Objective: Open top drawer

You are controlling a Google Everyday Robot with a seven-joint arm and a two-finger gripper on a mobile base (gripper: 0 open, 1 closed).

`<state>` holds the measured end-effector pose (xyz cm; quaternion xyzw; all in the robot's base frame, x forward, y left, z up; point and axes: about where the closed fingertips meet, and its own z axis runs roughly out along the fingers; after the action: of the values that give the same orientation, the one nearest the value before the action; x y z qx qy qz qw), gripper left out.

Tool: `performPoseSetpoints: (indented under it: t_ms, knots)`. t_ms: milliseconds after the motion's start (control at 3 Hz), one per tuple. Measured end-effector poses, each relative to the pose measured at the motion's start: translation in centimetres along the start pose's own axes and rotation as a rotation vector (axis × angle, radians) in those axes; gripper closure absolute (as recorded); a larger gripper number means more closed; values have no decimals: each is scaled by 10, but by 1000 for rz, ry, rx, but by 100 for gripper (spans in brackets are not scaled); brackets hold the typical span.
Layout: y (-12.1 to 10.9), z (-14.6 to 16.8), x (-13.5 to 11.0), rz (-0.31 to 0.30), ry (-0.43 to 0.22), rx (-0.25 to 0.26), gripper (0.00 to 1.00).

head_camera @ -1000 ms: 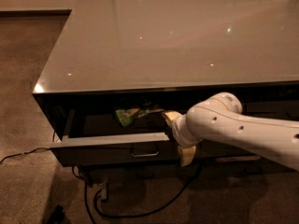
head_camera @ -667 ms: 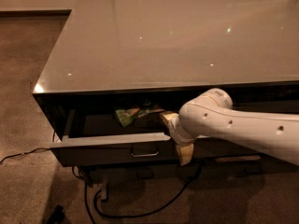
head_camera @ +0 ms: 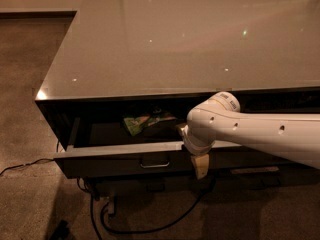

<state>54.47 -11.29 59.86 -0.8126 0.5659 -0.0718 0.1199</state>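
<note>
My drawer (head_camera: pixel 110 160) sits part-way out under the table (head_camera: pixel 175 44). I judge it rigid and free-sliding, best pulled by its handle (head_camera: pixel 154 162). My gripper (head_camera: pixel 199 159) hangs below the table's front edge; it is open and grips nothing.

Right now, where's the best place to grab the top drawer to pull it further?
The small metal bar handle, centred on the top drawer front, approached from the front: it stands proud, and the drawer slides outward. The gripper sits beside it, at the front's upper edge.

Carpet floor (head_camera: pixel 30 194) with cables (head_camera: pixel 145 231), gripper (head_camera: pixel 200 165) above
</note>
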Motion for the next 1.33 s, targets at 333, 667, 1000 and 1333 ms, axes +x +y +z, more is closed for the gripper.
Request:
performPoseSetpoints:
  t_ms: [333,667,1000,1333]
  knots:
    - [0,-2,1,5,2,-4,0]
    - [3,-2,6,25,14,-15,0]
    - [12,-6,20,91,39,-15,0]
    - [12,-6,20,91,39,-15,0]
